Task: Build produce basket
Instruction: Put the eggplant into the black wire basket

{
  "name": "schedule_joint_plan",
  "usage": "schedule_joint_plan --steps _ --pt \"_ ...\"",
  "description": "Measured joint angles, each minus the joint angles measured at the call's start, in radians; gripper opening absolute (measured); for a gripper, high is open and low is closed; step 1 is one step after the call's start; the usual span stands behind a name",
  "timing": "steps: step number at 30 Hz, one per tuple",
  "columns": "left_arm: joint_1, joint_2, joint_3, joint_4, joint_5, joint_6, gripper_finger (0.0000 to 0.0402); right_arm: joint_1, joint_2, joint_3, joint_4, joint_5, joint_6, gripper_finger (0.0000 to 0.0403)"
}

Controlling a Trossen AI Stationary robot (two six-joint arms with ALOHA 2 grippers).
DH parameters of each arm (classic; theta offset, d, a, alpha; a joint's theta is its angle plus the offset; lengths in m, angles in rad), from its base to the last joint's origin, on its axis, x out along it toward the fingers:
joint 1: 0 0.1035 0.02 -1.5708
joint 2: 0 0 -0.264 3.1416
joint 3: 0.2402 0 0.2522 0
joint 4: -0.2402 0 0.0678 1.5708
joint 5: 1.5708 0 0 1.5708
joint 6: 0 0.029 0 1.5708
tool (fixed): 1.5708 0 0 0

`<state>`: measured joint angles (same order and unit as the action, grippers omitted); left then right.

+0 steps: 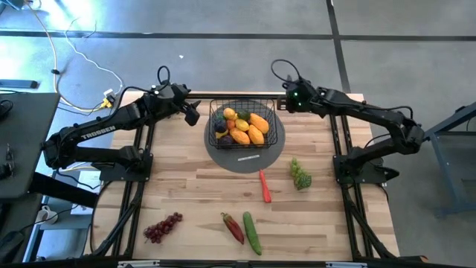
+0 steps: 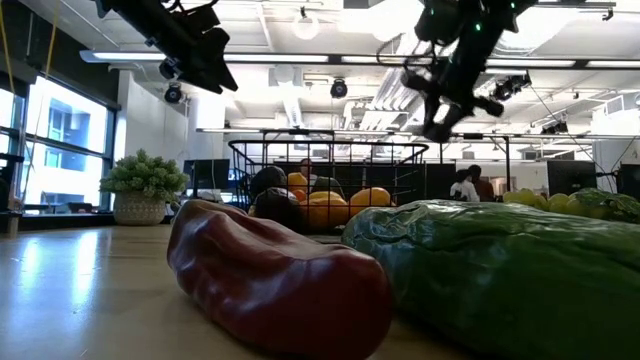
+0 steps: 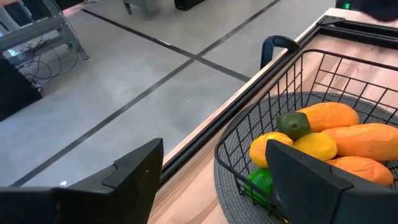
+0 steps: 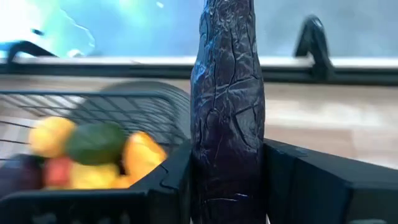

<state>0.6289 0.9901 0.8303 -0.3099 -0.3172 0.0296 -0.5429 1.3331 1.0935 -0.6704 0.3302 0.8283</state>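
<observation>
The right end effector (image 4: 227,180) pinches a dark purple aubergine (image 4: 227,99) between its two fingers; the aubergine stands upright in the grip, wrinkled and glossy. In the high view this end effector (image 1: 285,102) hangs over the far edge of the table (image 1: 186,193), just beside the right far corner of the basket (image 1: 274,128).

The left end effector (image 3: 205,180) has its fingers spread with nothing between them. In the high view it (image 1: 191,113) hovers just beside the basket's left far corner, apart from the wire.

The basket sits on a grey round disc (image 1: 253,160) in the far middle of the table. Inside it lie orange mangoes (image 1: 254,129), yellow lemons (image 1: 241,124), a green piece and some dark fruit at the left side. The left wrist view shows the same pile: mangoes (image 3: 357,138), a lemon (image 3: 314,147) and a green-topped piece (image 3: 293,124) behind the mesh.

On the bare table nearer the front lie the rest of the produce: a thin red chilli (image 1: 265,186) just in front of the disc, green grapes (image 1: 300,175) to its right, purple grapes (image 1: 162,227) well apart at the left front, and a dark red pepper (image 1: 233,227) just beside a cucumber (image 1: 252,232) at the front middle. The low view has that red pepper (image 2: 270,275) and cucumber (image 2: 500,270) close up, with the basket (image 2: 330,165) behind them
</observation>
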Motion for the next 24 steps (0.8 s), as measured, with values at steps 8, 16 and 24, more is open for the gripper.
schedule_joint_plan --steps 8,16,24 --pt "0.0 0.0 0.0 0.0 0.0 0.0 0.0271 0.087 0.0 0.059 0.032 0.002 -0.013 0.0107" --pt "0.0 0.0 0.0 0.0 0.0 0.0 0.0271 0.178 0.01 0.055 0.207 -0.024 -0.1 0.0107" --pt "0.0 0.0 0.0 0.0 0.0 0.001 0.0271 0.25 0.126 0.053 0.324 -0.009 -0.238 0.0107"
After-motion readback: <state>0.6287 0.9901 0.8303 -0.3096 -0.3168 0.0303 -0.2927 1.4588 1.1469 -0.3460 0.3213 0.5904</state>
